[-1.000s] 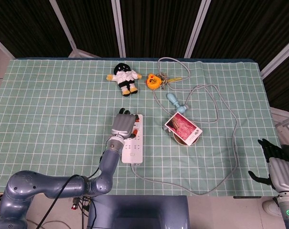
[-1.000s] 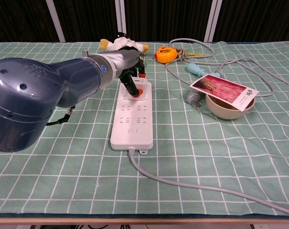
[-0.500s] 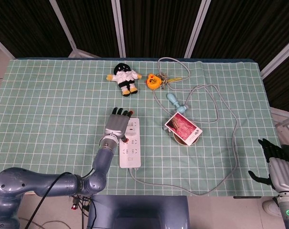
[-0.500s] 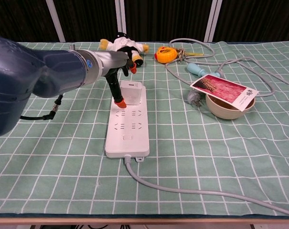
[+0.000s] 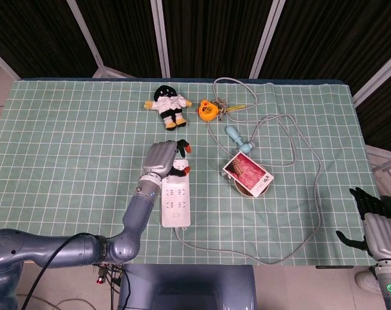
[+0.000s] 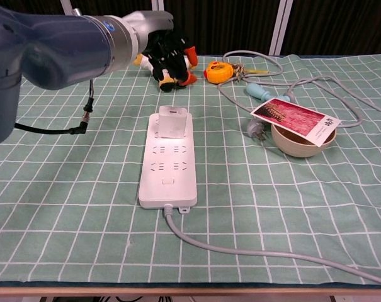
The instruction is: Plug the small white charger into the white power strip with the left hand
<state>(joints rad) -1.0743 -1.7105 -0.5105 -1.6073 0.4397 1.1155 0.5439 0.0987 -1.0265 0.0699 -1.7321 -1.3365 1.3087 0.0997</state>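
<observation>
Small white charger (image 6: 173, 123) stands seated in the far end of the white power strip (image 6: 169, 170), upright, nothing touching it. Strip lies lengthwise on the checked green cloth of the counter (image 6: 64, 189), its grey cable (image 6: 253, 250) trailing off the near end.

Change over the last second: left hand (image 6: 168, 53) was down on the charger pressing it into the sockets; half a second ago only one fingertip remained near the charger's side; now the hand is lifted well clear, hanging above the strip's far end. The strip also slid a little leftward and straightened between the earliest picture and now.

Fingers (image 5: 180, 169) are loosely curled, orange tips showing, with nothing in them.

Right hand (image 5: 379, 223) sits off the counter's edge at lower right, fingers apart, holding nothing.

Judgement: charger looks fully home, hand released and withdrawing, so the task appears done or in its last retreat. Seating depth of the prongs cannot be seen
</observation>
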